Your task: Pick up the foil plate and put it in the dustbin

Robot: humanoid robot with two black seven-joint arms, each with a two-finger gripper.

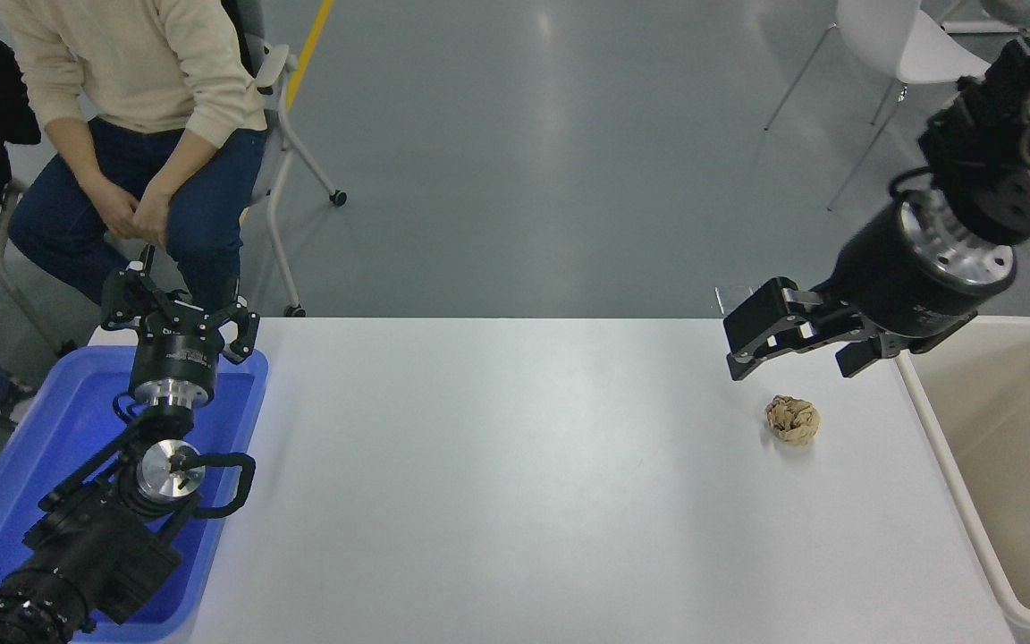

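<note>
No foil plate shows anywhere in this view; it is hidden or out of frame. The cream-beige dustbin stands at the table's right edge, and the part of its inside that I see holds nothing. My right gripper is open and empty. It hangs over the table's far right corner, just left of the dustbin and a little beyond a crumpled tan paper ball. My left gripper is open and parked over the blue tray at the lower left.
A person in a cream sweater sits on a chair beyond the table's far left corner, hands in the lap. White chairs stand on the grey floor at the top right. The white table is bare between tray and ball.
</note>
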